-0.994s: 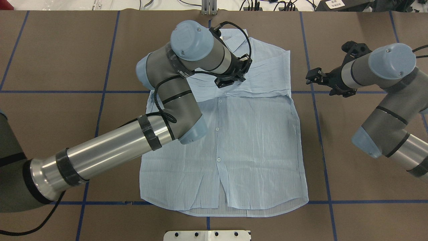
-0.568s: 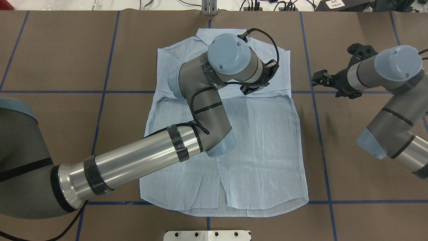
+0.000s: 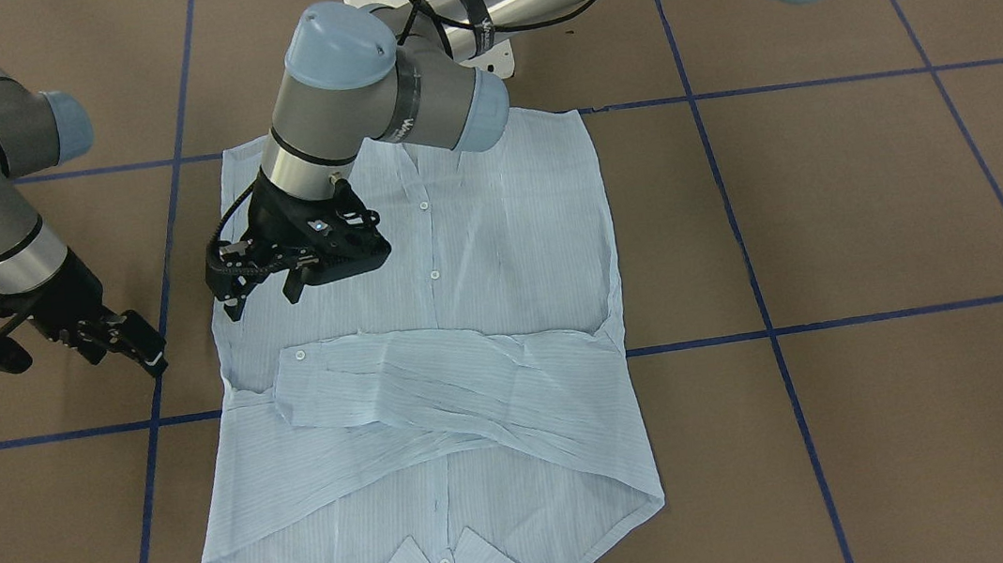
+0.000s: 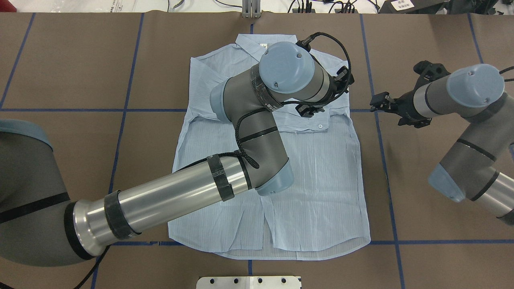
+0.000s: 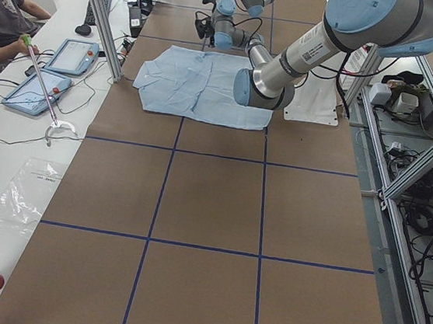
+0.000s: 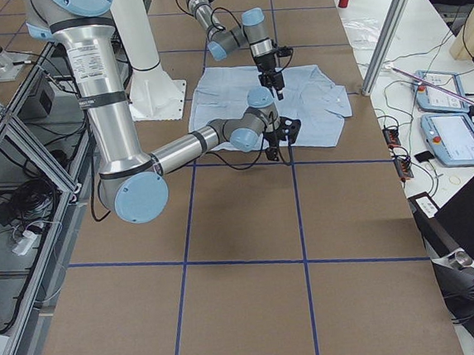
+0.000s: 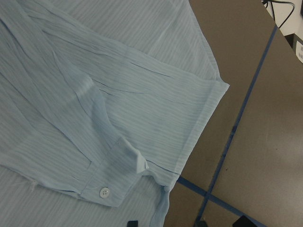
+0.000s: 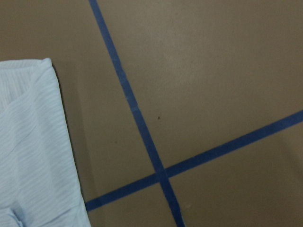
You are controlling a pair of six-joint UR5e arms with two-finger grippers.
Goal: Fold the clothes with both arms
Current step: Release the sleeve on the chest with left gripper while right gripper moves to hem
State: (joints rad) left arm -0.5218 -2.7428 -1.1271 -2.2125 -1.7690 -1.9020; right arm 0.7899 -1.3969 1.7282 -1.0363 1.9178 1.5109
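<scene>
Above the pale-blue pinstriped shirt, sleeves crossed, the black left gripper hangs open; right gripper open alongside. Hem grasps probably next.

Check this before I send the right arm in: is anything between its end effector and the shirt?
Nothing visible does. The right end effector hangs open beside the shirt's edge; only bare table with a blue tape line lies between them.
</scene>
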